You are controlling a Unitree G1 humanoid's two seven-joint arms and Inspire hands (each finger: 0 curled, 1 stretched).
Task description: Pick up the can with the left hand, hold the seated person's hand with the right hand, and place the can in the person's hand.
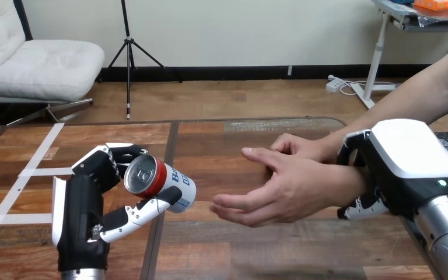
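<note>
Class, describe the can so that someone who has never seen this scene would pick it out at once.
Look over the left side of the wooden table, where the robot's left hand hangs above the boards. That hand is curled round the can, which is tipped on its side. Nothing else there is round and metal: silver top, red band, white body.

This looks like a robotics lab or test space, for the wooden table (221, 146) is marked off with strips of white tape (45, 171) and a humanoid's silver arms reach over it, its black-and-white left hand (84, 198) and right hand (408, 157) flanking the person's hand (291, 186).
</note>
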